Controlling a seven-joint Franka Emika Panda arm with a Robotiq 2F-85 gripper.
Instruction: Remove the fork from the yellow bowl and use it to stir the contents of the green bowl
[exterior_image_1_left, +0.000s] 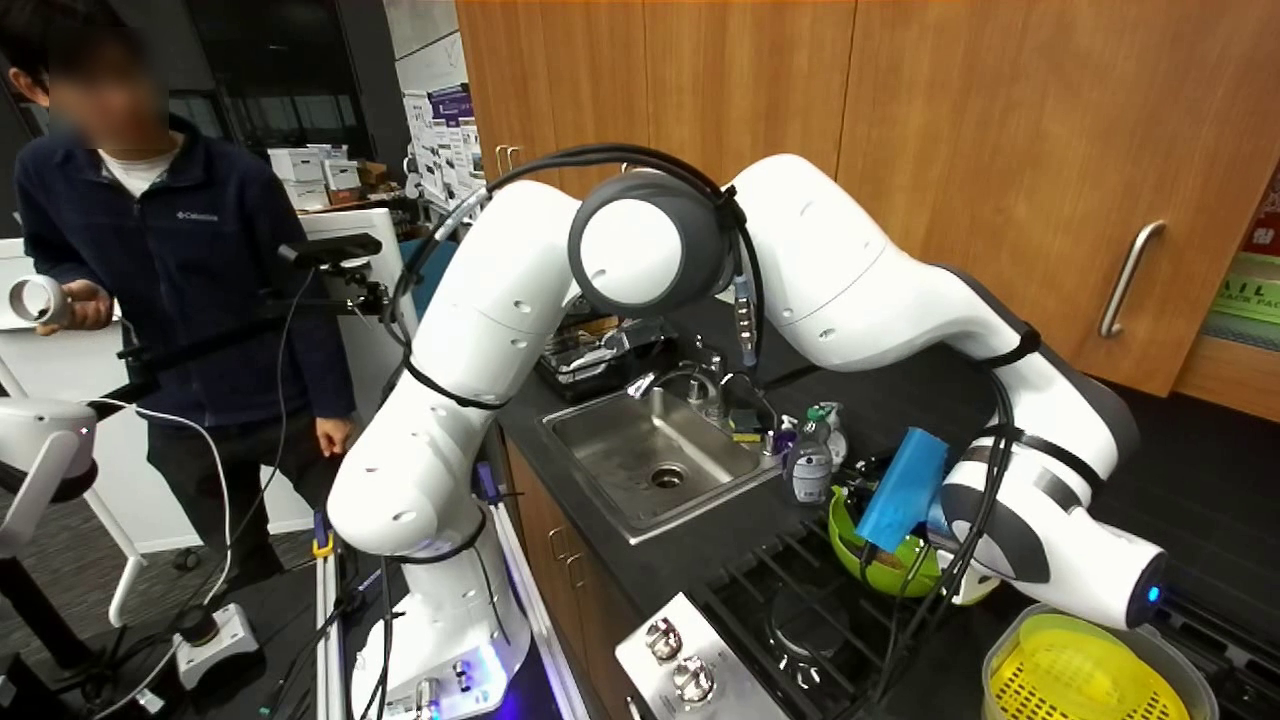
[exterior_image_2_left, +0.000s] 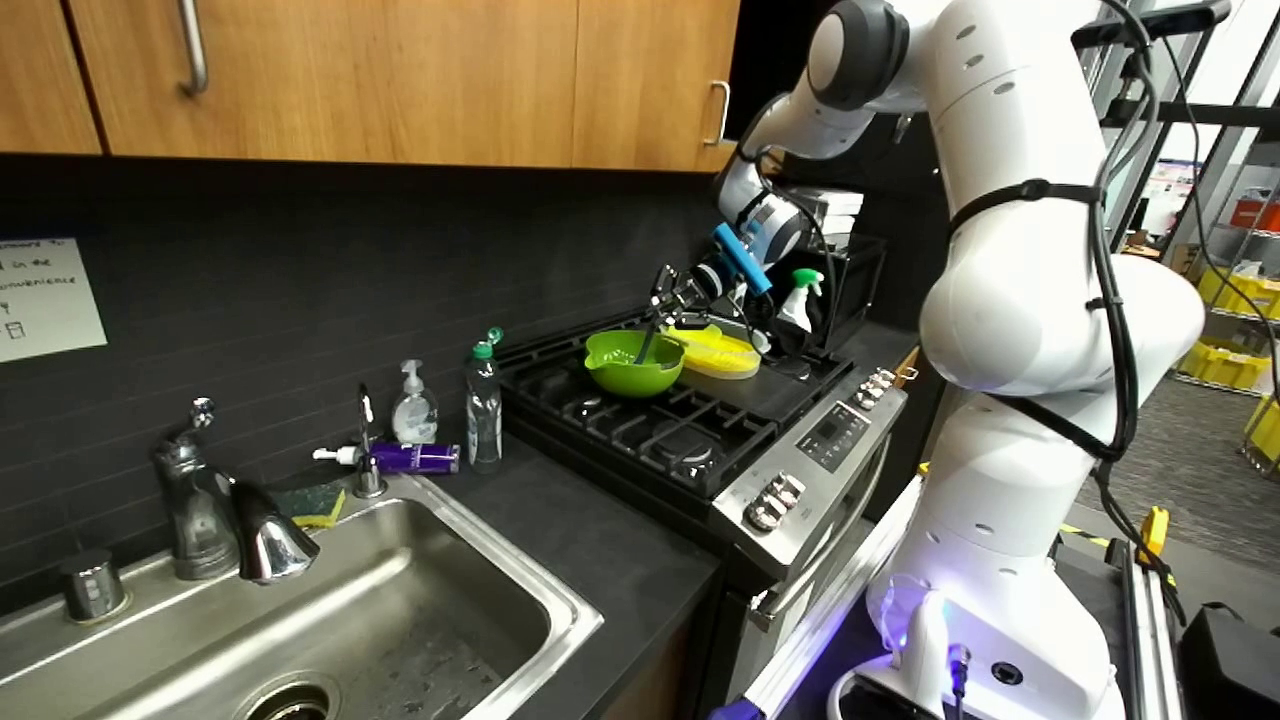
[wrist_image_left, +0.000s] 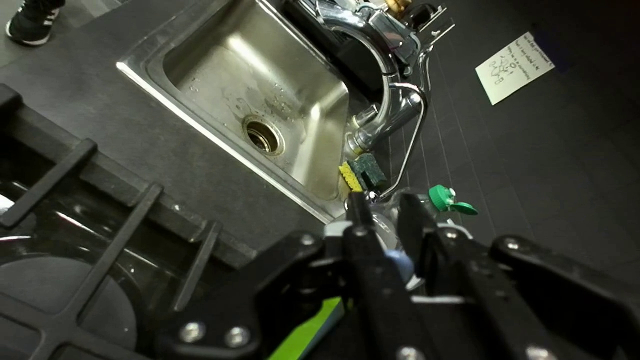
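The lime-green bowl (exterior_image_2_left: 635, 377) sits on the stove grate, its pouring lip facing away from the arm; a slice of the green bowl (wrist_image_left: 306, 331) shows low in the wrist view. Above its opening, my gripper (wrist_image_left: 386, 215) is shut on the fork, whose bluish handle (wrist_image_left: 400, 265) shows between the fingers. The fork (exterior_image_2_left: 646, 343) slants down into the green bowl, its tines hidden by the wall. Beside it on the stove is the yellow bowl (exterior_image_2_left: 715, 352), also seen with its gridded inside as the yellow bowl (exterior_image_1_left: 1030, 688), standing in a clear container.
A green-capped bottle (exterior_image_2_left: 484, 412) and a soap dispenser (exterior_image_2_left: 413, 408) stand between stove and sink (exterior_image_2_left: 470, 545). Behind the yellow bowl is a spray bottle (exterior_image_2_left: 800, 300). Wooden cabinets (exterior_image_2_left: 420, 80) hang above. A person (exterior_image_1_left: 190, 270) stands behind the arm's base.
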